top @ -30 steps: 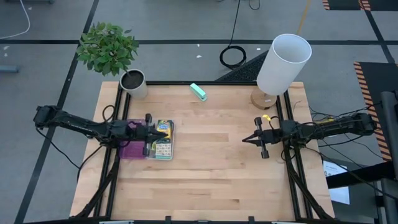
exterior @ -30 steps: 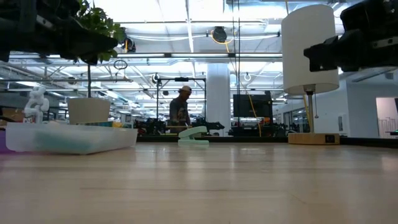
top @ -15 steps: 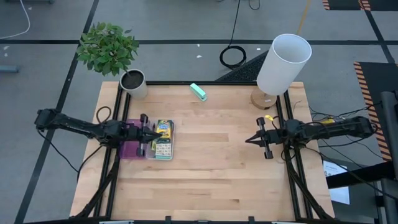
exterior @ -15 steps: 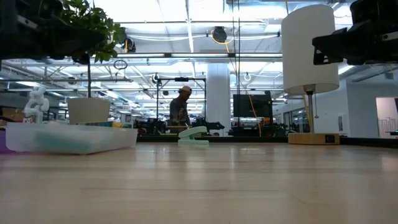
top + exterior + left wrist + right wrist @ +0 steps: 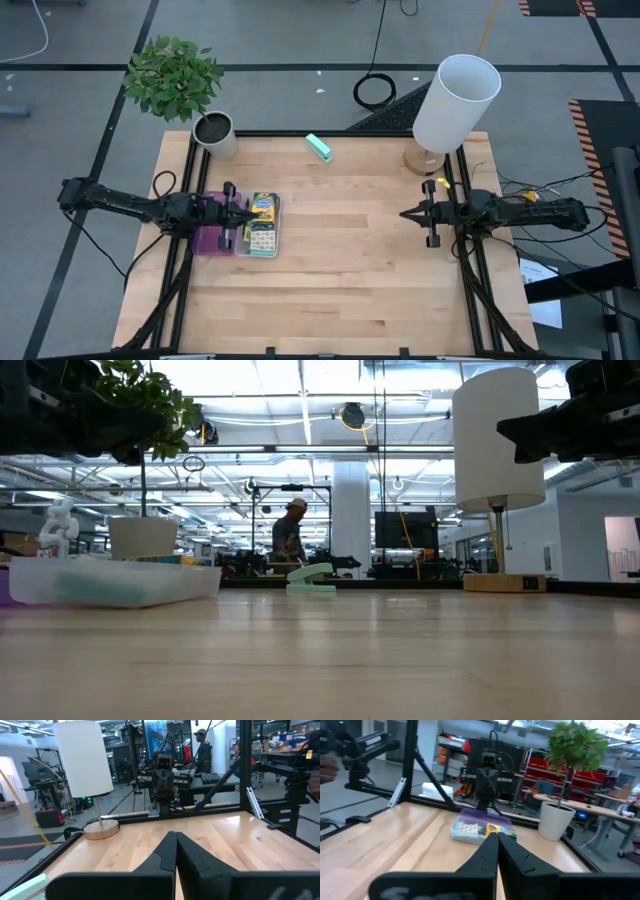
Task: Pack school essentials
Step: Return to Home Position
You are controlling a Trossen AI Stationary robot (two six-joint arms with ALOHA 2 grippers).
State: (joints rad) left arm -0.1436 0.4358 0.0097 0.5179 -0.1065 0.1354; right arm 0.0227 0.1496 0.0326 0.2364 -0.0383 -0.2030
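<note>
The school things sit gathered near the left edge of the desk [image 5: 330, 260], inside a flat purple-and-clear case [image 5: 212, 240]. The yellow-green crayon box [image 5: 262, 207] and the patterned square pad [image 5: 262, 240] lie on the side of the case facing the middle of the desk, so they show from above and also from the right wrist view. The smaller pieces (pens, pencils, scissors) cannot be made out.

The left gripper [image 5: 243, 214] hangs over the case, its fingers pressed together with nothing between them, as its own wrist view shows. It touches no item, which suggests that no pick is under way and the packing is largely done.

The right gripper [image 5: 404, 214] waits near the right edge of the desk, well apart from the case, its fingers likewise closed on nothing. It points across the desk toward the case and is well clear of the left arm's work.

A teal stapler [image 5: 319, 147] lies alone near the far edge, apart from the case. A white lamp [image 5: 452, 105] stands at the far right corner and a potted plant [image 5: 190, 90] at the far left corner, both out of the arms' way.
</note>
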